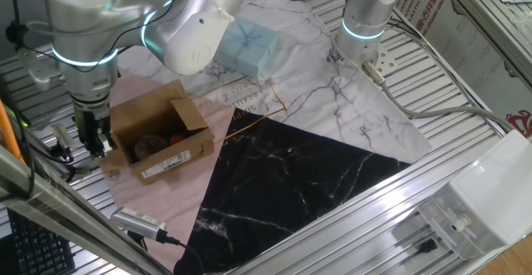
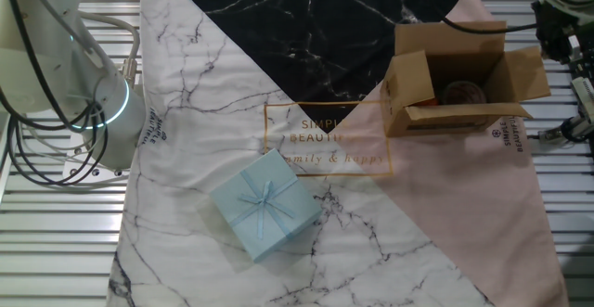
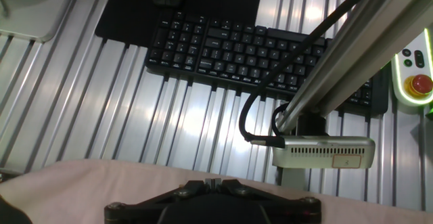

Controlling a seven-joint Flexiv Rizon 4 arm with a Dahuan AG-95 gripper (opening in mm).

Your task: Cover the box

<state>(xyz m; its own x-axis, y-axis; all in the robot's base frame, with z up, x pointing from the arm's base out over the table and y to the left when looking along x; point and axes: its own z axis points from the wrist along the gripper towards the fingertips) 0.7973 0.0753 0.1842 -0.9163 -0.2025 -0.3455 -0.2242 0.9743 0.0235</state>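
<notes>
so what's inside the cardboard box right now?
The box stands open, flaps up. Inside, a round dark object sits near the middle, with something red beside it. Walls and flaps hide the rest of the floor, so what they are and anything more there can't be told.

Two high cameras face the mat [image 1: 274,175] oppositely; hand view looks down close
</notes>
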